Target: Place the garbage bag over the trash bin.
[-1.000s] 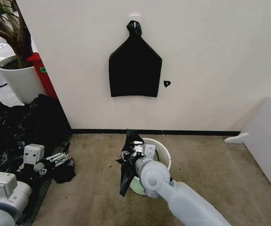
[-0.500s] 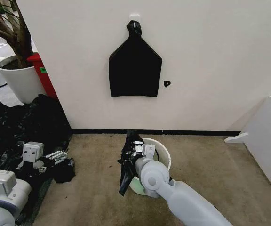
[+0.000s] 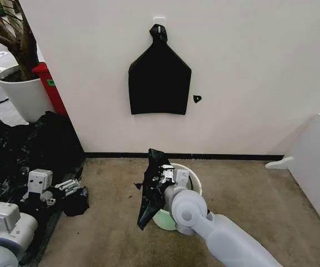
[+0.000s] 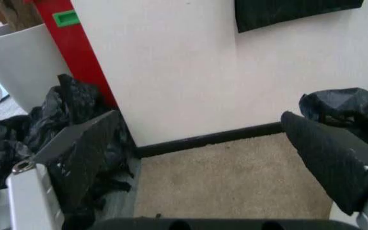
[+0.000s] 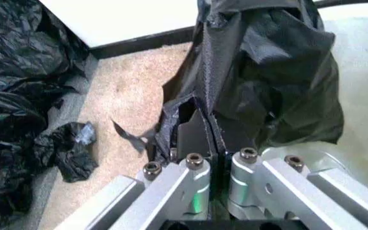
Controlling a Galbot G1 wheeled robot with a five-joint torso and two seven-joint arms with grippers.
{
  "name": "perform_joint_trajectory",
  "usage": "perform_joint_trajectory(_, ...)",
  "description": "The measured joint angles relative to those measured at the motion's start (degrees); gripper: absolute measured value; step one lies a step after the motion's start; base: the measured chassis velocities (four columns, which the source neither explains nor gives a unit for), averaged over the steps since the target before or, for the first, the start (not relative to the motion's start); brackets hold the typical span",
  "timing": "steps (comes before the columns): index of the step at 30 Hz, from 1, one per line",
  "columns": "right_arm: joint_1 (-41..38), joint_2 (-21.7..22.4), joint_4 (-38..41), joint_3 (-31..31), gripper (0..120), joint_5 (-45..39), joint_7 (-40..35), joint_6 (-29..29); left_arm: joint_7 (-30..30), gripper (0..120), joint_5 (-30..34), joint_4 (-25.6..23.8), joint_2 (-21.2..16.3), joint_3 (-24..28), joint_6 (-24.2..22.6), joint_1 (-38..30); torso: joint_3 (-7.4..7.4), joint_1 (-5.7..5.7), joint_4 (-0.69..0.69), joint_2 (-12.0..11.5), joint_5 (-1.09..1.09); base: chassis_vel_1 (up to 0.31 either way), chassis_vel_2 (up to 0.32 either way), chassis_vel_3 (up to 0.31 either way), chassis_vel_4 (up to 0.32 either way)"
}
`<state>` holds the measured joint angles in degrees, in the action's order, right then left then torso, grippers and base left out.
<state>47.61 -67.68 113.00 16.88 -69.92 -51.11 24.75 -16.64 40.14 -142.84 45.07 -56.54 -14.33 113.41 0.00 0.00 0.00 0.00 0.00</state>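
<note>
The garbage bag is a wrinkled glossy black bag that hangs down the left side of the trash bin, a round white bucket on the carpet by the wall. My right gripper is shut on the bag's upper edge above the bin's left rim. In the right wrist view the two fingers are pressed together on the black plastic, with the bin's white rim beside it. My left gripper stays high at the left over black sheeting, its fingers spread apart and empty.
A flat black bundle hangs on the wall above the bin. A heap of black plastic sheeting lies on the left, with a white plant pot and a red post behind it. A white panel leans at the right.
My right gripper has lifted the garbage bag a little higher and slightly to the right over the bin's rim, and the bag hangs more spread out. The left arm has barely moved.
</note>
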Motion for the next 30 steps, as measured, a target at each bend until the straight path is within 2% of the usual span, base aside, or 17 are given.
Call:
perform_joint_trajectory(13, 1.7, 4.1, 2.3, -3.6, 0, -0.2, 0.7, 0.5, 0.5, 100, -0.2, 0.3, -0.2, 1.4, -0.1, -1.6, 0.00, 0.00, 0.00, 0.0, 0.01, 0.000, 0.000, 0.000, 0.000)
perform_joint_trajectory(19, 2.3, 4.1, 4.6, -3.5, 0, -2.0, -0.1, -0.6, 0.8, 100, -1.3, 2.0, -1.9, 6.0, -0.3, -4.6, 0.00, 0.00, -0.01, 0.0, -0.01, 0.000, 0.000, 0.000, 0.000)
perform_joint_trajectory(26, 2.3, 3.1, 5.5, -4.5, 0, -3.5, -0.7, -0.5, 1.0, 100, -1.6, 2.7, -3.1, 6.8, -0.3, -5.0, 0.00, 0.00, 0.00, 0.0, 0.00, 0.000, 0.000, 0.000, 0.000)
perform_joint_trajectory(30, 3.4, 3.2, 5.3, -4.9, 0, -0.2, 2.3, -1.2, 1.3, 100, -1.9, 2.8, -3.0, 7.4, -0.3, -4.9, 0.00, 0.00, -0.02, 0.0, 0.01, 0.000, 0.000, 0.000, 0.000)
